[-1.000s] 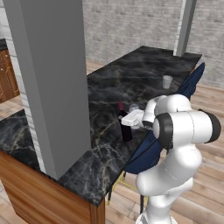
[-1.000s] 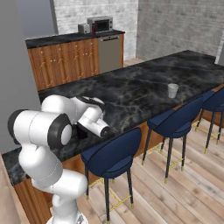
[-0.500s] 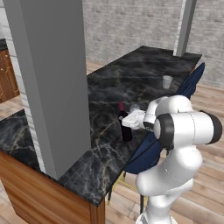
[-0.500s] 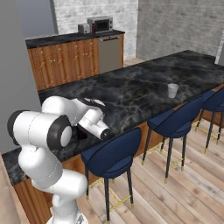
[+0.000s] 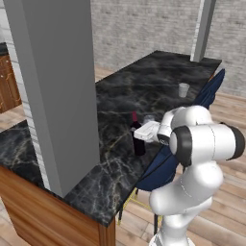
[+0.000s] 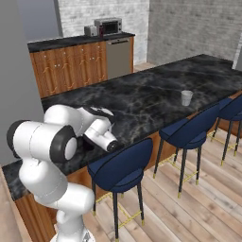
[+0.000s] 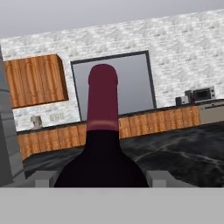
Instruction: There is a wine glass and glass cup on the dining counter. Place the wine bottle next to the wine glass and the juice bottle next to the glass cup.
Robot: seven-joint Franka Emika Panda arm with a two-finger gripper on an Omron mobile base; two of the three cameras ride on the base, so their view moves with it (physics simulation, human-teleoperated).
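- The gripper (image 7: 102, 179) sits at the bottom centre of the hand view, fingers (image 7: 43, 178) spread on either side of the wine bottle (image 7: 102, 144); whether they press it I cannot tell.
- In the left base view the wine bottle (image 5: 138, 136) stands upright mid-frame on the dining counter (image 5: 125, 91), the wine glass (image 5: 149, 119) just behind it.
- The glass cup (image 6: 186, 98) stands right of centre in the right base view.

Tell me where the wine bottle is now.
In the left base view the wine bottle stands upright on the dining counter, beside the wine glass.

wine bottle (image 5: 138, 138) upright on dining counter (image 5: 125, 96); glass cup (image 5: 183, 90) well beyond
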